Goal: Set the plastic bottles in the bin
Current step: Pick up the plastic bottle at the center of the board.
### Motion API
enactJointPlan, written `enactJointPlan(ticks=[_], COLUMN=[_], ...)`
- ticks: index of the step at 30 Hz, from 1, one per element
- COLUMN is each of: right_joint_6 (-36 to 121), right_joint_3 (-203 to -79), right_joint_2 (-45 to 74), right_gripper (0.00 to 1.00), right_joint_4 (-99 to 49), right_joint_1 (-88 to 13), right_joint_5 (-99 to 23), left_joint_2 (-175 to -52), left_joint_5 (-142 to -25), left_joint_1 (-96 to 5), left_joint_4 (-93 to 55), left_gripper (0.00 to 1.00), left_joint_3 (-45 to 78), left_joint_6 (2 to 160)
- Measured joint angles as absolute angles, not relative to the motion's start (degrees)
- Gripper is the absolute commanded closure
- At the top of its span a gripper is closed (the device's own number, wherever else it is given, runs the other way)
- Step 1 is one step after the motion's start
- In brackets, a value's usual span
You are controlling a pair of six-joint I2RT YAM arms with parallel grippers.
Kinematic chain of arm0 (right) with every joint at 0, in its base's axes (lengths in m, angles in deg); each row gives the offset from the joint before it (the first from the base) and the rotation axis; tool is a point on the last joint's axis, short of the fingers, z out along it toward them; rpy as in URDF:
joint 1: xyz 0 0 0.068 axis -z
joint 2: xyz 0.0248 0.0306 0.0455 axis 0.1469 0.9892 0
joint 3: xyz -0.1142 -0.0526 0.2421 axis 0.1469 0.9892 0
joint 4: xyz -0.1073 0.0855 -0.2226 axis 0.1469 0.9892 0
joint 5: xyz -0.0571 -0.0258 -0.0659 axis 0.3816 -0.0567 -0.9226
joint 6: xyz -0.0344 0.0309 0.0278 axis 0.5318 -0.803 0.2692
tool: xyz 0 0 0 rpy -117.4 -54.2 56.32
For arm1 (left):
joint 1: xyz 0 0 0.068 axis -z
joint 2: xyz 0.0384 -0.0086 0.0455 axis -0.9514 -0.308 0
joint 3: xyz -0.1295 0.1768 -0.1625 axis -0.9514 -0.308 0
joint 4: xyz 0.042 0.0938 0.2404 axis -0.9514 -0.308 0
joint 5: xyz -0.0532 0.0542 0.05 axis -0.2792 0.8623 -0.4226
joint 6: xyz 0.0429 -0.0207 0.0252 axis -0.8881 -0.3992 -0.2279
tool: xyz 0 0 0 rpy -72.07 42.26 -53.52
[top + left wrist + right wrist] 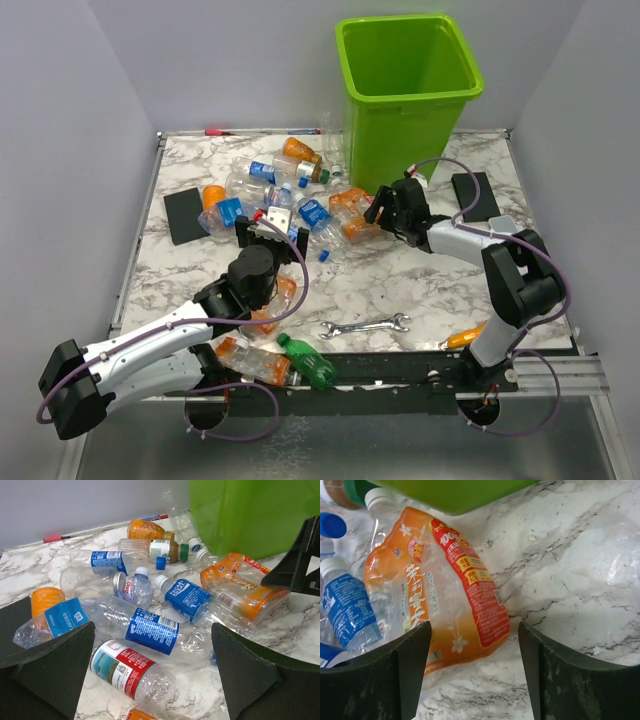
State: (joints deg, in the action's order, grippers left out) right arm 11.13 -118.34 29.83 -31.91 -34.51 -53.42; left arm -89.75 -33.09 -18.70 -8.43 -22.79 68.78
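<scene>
Plastic bottles [262,172] lie scattered on the marble tabletop [400,285] beside the tall lime-green plastic bin [400,130]. Right end effector [474,627], released, hangs over a crushed orange-labelled bottle [445,590]; best to centre, lower, then pinch its flattened body. Left end effector [152,627] gapes empty.

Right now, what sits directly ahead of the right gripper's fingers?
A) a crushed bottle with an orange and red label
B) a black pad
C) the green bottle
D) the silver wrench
A: in the right wrist view, the crushed bottle with the orange and red label lies flat just ahead of the right gripper, whose jaws stand open and are not clamped on it.
</scene>
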Motion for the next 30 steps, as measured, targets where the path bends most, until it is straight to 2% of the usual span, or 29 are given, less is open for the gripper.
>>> enactJointPlan(ticks=[7,15,18,25,30], right_joint_6=[9.6,3.74,0.97,-1.59,3.48], right_joint_3=[-119.22,-108.36,-102.78,-95.85,-98.1], right_joint_2=[32.34,25.15,20.06,8.06,3.82], right_gripper=[0.48,0.52,0.49,0.26,0.23], right_joint_4=[-33.66,-37.53,-37.83,-31.87,-27.06], right_joint_1=[-33.94,-34.05,-34.77,-36.94,-36.5], right_joint_5=[-52.72,-47.96,-46.69,-46.71,-49.35], left_joint_2=[-89.75,-90.3,-90.67,-91.35,-93.36], left_joint_5=[-33.88,-34.75,-35.36,-36.74,-41.02], left_joint_1=[-18.7,-18.7,-18.7,-18.72,-18.74], left_joint_4=[-8.43,-8.38,-8.38,-8.36,-8.73], left_gripper=[0.01,0.01,0.01,0.01,0.01], left_joint_3=[-22.79,-22.79,-22.79,-22.79,-22.69], left_joint_6=[68.8,68.95,68.95,70.11,71.62])
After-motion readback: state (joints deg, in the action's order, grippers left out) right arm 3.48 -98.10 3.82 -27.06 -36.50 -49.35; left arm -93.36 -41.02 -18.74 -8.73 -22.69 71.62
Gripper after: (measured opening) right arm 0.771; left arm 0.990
